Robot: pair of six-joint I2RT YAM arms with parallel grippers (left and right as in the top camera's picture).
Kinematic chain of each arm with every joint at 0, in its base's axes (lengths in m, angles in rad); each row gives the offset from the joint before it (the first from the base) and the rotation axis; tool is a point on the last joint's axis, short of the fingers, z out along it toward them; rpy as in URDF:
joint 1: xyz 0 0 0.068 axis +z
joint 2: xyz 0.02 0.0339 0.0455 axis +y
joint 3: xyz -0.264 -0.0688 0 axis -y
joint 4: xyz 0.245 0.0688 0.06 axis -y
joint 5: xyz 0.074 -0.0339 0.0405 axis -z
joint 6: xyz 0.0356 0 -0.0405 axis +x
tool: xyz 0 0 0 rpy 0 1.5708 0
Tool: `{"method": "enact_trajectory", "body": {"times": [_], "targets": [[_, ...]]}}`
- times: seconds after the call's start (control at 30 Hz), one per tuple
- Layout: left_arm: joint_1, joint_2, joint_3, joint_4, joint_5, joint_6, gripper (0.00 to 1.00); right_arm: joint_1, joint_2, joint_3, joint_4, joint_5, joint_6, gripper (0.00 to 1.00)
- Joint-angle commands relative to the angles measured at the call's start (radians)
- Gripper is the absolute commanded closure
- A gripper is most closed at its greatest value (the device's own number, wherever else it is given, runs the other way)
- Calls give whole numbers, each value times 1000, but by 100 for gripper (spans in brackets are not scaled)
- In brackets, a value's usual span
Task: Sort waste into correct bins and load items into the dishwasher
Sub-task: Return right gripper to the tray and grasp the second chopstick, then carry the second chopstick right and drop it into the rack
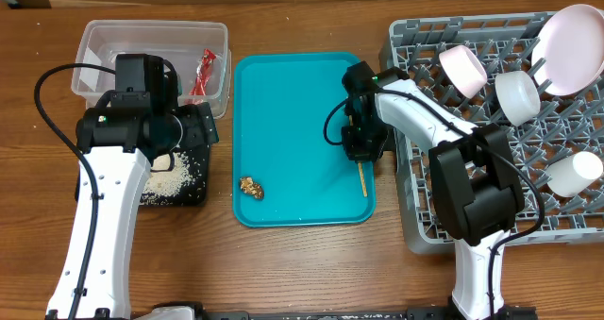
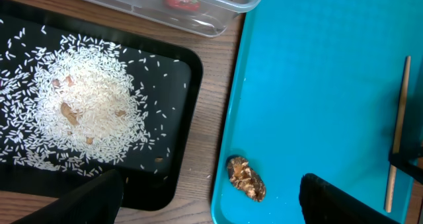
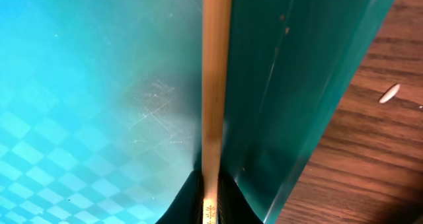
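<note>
We judge the step in hand to be lifting the chopstick [image 3: 215,85] off the teal tray [image 1: 293,122] and carrying it to the rack [image 1: 415,37]. The right hand [image 1: 360,155] is pinched shut on it. In the wrist view the stick runs straight out from between the two dark fingers [image 3: 177,214], lying on the tray floor just beside the right wall. From above, one end pokes out below the hand and the arm hides the rest, so we cannot tell how near the middle the grip sits. To do this well, we would raise the stick straight up until it clears the wall, and only then swing right. We would go slowly, since a thin round stick can pivot in a narrow pinch. The rack sits just beyond the tray's right edge, so the carry is short, and a free slot between pegs, away from the bowls and plate [image 1: 571,46], looks the safest spot. The left hand [image 2: 211,204] is spread wide and holds nothing. It hangs over the strip of bench between the black tray [image 2: 172,72], which carries the rice [image 2: 92,112], and the teal tray, with the brown lump [image 2: 246,179] just beside it.
</note>
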Motion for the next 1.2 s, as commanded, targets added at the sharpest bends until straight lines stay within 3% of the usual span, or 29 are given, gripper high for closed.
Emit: {"method": "enact_trajectory", "body": {"times": [0.0,0.3,0.73,0.97,1.17], "targets": [[2,6,8,-1,7,-13,13,-1,29,-3,-5,-32,4,96],[2,6,8,-3,7,-13,13,-2,-69,29,-34,-45,49,96],[2,6,8,-3,7,-13,12,-74,-447,127,-93,127,-54,96],[2,6,8,-2,7,-13,12,-227,-451,108,-199,127,-137,96],[2,6,8,-2,8,-13,12,-250,-442,-29,-146,100,-163,96]]}}
